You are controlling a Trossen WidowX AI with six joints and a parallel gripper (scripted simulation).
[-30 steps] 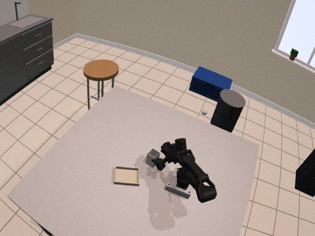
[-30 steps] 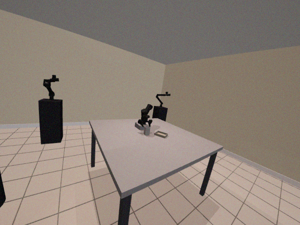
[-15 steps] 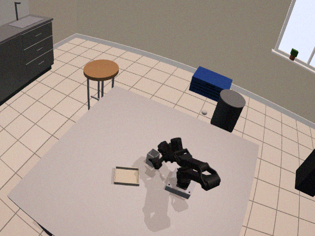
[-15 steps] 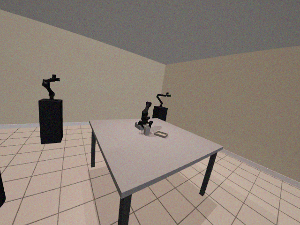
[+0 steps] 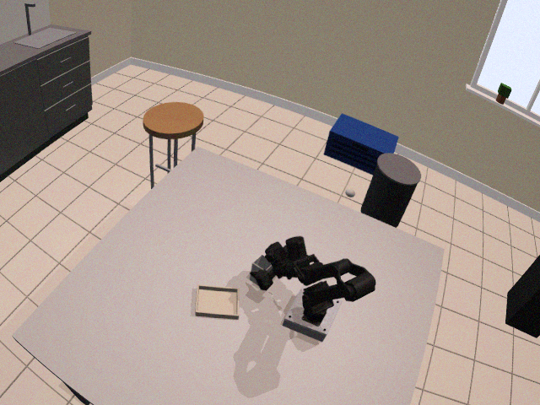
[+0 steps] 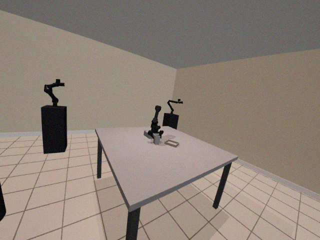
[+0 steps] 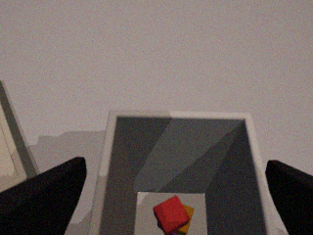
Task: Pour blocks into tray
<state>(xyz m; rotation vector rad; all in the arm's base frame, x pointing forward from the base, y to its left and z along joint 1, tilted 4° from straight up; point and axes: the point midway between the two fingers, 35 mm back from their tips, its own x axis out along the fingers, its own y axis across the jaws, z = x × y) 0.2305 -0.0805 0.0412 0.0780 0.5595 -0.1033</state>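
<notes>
1. At the left of the wrist view, the tray (image 5: 216, 316) (image 6: 170, 145) (image 7: 17, 132) lay near the cup (image 5: 261, 263) (image 6: 156, 139) (image 7: 181, 116). The step in hand was judged to be the grasp; a sound lift needed to clear the tray's wall before any tipping.
2. Between the fingers of the gripper (image 5: 264, 267) (image 6: 155, 135) (image 7: 176, 168), the cup stood upright on the table (image 5: 131, 261) (image 6: 165, 165) (image 7: 196, 59). The jaws were spread wide and pinched nothing. Good practice called for centring, lowering until the pads faced the side walls squarely, then closing evenly; an off-centre close could have shoved or twisted the cup.
3. At the right, the other finger stood outside the opposite wall, slightly nearer it in view; its clearance deserved checking before descent.
4. Cup, from left to right: a pale, squared rim framed grey, shadowed walls narrowing in view towards a light floor. On this floor lay a tilted red block (image 7: 171, 214), partly covering an orange block (image 7: 187, 220); a purple sliver showed below, too small to identify.
</notes>
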